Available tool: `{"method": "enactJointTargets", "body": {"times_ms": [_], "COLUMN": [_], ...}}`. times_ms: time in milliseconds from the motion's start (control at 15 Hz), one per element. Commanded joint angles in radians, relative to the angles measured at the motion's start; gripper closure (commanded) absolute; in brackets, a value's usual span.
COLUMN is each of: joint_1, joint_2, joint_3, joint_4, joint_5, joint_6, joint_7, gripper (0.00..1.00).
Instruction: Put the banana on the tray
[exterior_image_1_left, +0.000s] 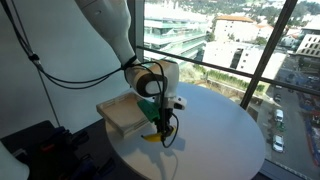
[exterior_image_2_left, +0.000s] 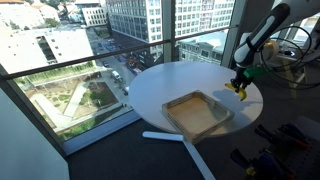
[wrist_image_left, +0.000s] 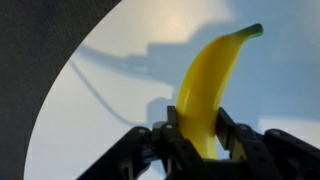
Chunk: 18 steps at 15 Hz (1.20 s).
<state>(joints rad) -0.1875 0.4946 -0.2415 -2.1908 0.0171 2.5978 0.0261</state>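
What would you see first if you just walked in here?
The bright yellow banana, pinched in the gripper, fills the wrist view. In an exterior view the square wooden tray lies empty on the round white table, beside the gripper. Behind the table, big windows show a city far below.

The banana (wrist_image_left: 210, 90) has a smooth, waxy yellow skin with a faint sheen, turning greenish at the tip. On the gripper (wrist_image_left: 200, 128), the fingers (wrist_image_left: 168, 135) are matt black; whether plastic or metal cannot be told. The table (wrist_image_left: 110, 110) has a smooth white top, matt to satin. In an exterior view the tray (exterior_image_2_left: 180, 103) looks like tan, unpolished wood with a paler flat bottom. The arm (exterior_image_1_left: 108, 25) wears a glossy white shell, and the cable (exterior_image_1_left: 60, 78) has a black, rubbery-looking sheath
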Motion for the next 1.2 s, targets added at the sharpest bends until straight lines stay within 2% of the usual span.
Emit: {"method": "enactJointTargets", "body": {"times_ms": [0, 1133], "joint_1": [0.019, 0.016], "joint_2": [-0.070, -0.247], "joint_3": [-0.016, -0.001], "joint_4": [-0.039, -0.088], "joint_5": [-0.038, -0.046], "joint_6": [-0.053, -0.156], "joint_7": [0.047, 0.053], "gripper": [0.84, 0.84]}}
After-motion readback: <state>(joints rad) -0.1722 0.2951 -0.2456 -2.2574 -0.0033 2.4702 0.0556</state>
